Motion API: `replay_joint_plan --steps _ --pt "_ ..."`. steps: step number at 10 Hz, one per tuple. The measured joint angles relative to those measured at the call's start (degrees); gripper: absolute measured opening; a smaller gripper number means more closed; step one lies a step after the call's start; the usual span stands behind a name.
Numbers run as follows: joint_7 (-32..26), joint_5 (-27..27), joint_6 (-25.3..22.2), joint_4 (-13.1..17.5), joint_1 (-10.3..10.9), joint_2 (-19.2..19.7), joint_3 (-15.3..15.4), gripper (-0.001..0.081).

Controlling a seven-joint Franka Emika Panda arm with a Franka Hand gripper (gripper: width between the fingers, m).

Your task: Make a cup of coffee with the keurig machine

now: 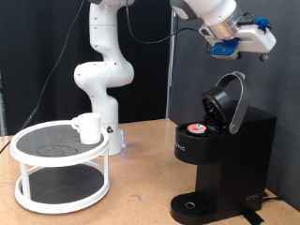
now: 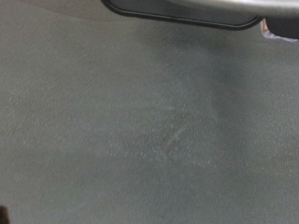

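The black keurig machine [image 1: 220,159] stands at the exterior view's right with its silver-trimmed lid [image 1: 228,101] hinged open. A small pod with a reddish top [image 1: 195,129] sits in the open chamber. My gripper [image 1: 255,39] hangs in the air above the lid, apart from it, with nothing seen between its fingers. The white cup [image 1: 89,127] stands on the top shelf of a round white rack [image 1: 61,178] at the exterior view's left, far from the gripper. The wrist view shows only a grey surface and a dark, silver-edged curved rim [image 2: 187,9]; no fingers show there.
The arm's white base [image 1: 101,84] stands behind the rack. The wooden table [image 1: 141,187] lies between rack and machine. The machine's drip tray [image 1: 192,204] holds nothing. A dark curtain hangs behind.
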Motion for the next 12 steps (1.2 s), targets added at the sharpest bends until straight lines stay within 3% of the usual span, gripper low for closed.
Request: replay_joint_plan --steps 4,5,6,7,8,9,10,11,12 --pt "2.25 -2.64 3.12 -0.88 -0.02 0.02 0.68 0.0734" --pt "2.25 -2.65 3.32 -1.05 -0.09 0.02 0.67 0.0635" --pt "2.25 -2.74 3.31 -1.13 -0.19 0.02 0.64 0.0635" --pt "2.25 -2.97 3.22 -1.21 -0.28 0.02 0.62 0.0433" --pt "2.25 -3.34 3.01 -1.3 -0.34 0.02 0.59 0.0433" --pt "2.27 -3.88 2.56 -1.45 -0.42 0.02 0.55 0.0298" --pt "2.27 -4.64 2.07 -1.79 -0.54 0.02 0.5 0.0298" --pt "2.3 -5.35 1.63 -2.29 -0.58 0.02 0.37 0.0111" --pt "2.3 -5.69 1.47 -2.88 -0.64 -0.01 0.21 0.0035"
